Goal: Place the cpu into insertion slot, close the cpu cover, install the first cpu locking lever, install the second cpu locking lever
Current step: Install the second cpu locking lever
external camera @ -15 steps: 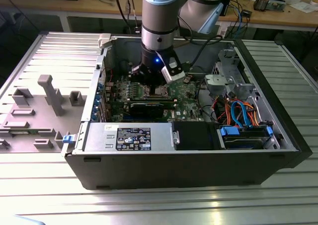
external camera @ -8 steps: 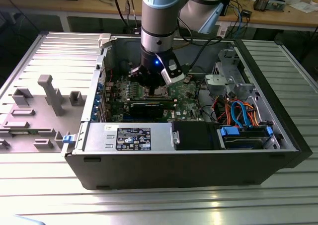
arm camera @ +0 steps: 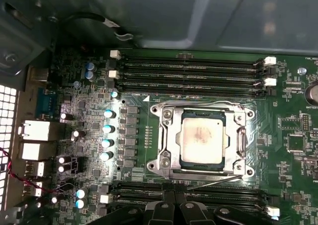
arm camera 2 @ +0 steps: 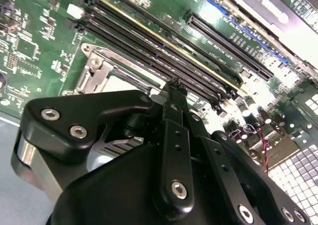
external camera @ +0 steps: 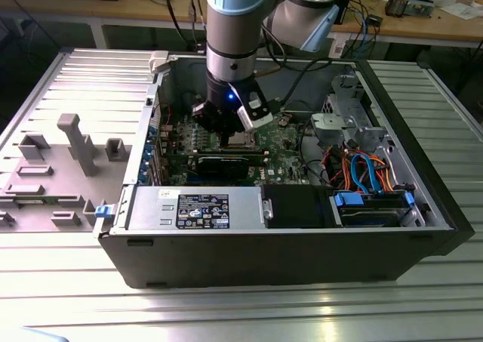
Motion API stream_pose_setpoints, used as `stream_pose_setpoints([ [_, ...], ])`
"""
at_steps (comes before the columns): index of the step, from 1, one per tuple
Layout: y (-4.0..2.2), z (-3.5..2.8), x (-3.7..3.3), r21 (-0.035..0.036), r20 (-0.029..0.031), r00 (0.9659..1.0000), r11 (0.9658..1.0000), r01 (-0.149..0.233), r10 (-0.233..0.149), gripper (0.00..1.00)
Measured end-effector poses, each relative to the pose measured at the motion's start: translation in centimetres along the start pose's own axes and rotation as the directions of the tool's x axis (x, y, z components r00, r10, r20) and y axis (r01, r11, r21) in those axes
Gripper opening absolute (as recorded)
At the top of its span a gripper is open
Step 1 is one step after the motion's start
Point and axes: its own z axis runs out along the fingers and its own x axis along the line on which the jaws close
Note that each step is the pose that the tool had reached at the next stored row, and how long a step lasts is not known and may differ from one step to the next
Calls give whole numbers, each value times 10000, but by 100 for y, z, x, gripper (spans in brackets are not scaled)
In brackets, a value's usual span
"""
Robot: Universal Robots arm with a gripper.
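The silver-grey square cpu (arm camera: 202,138) is being framed by the closed cpu cover (arm camera: 168,138); the gripper (arm camera: 174,205) fingers are being kept clenched, empty.

cpu (arm camera: 202,137) inside closed cpu cover (arm camera: 167,135)

Ribbed grey metal table (external camera: 249,312) under open computer case (external camera: 279,255) and grey plastic fixture (external camera: 53,176).

Arm w/ gripper (external camera: 229,127) is reaching down into the open computer case (external camera: 302,251), hovering over the green motherboard (external camera: 283,142) near the socket. Silver power supply (external camera: 196,208) is sitting along the near wall; blue/orange cables (external camera: 361,168) are lying toward the exterior view's right.
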Motion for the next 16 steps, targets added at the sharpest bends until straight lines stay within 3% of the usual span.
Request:
stream_pose_setpoints([
  [15,-1,5,2,-40,-1,10000,10000,6,-6,11],
  [16,-21,8,-5,-100,-44,10000,9999,11,-11,11],
])
